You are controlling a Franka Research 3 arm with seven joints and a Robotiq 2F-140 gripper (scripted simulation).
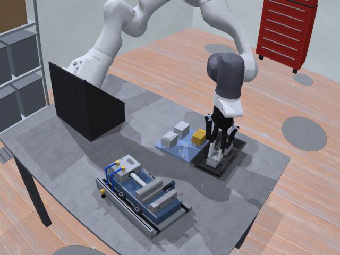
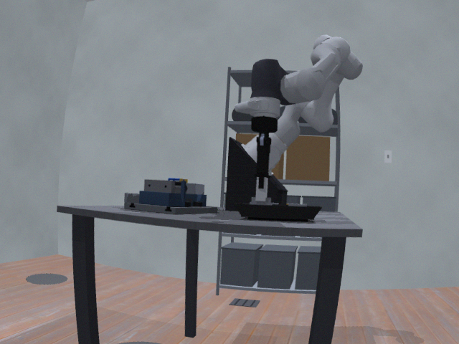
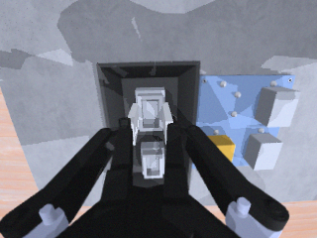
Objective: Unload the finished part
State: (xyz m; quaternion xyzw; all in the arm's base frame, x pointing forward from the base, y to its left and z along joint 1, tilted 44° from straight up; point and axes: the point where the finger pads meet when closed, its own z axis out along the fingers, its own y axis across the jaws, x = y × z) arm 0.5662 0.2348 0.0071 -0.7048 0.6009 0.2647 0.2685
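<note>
My gripper (image 1: 219,150) (image 2: 262,193) (image 3: 151,111) points straight down into the black outfeed tray (image 1: 239,142) (image 2: 292,212) (image 3: 108,94) and is shut on the finished part (image 1: 214,159) (image 2: 261,200) (image 3: 150,105), a pale grey block with a pocket facing up. The part sits low inside the tray, at or just above its floor; I cannot tell if it touches. The vise (image 1: 154,198) (image 2: 166,193) stands at the table's front left, and the gap between its jaws holds nothing.
A blue fixture plate (image 1: 178,152) (image 3: 218,106) lies against the tray's left side, with two grey blocks (image 1: 169,139) (image 1: 181,128) and a yellow block (image 1: 198,136) (image 3: 221,147). A black angled panel (image 1: 82,109) stands at the back left. The table edge is right of the tray.
</note>
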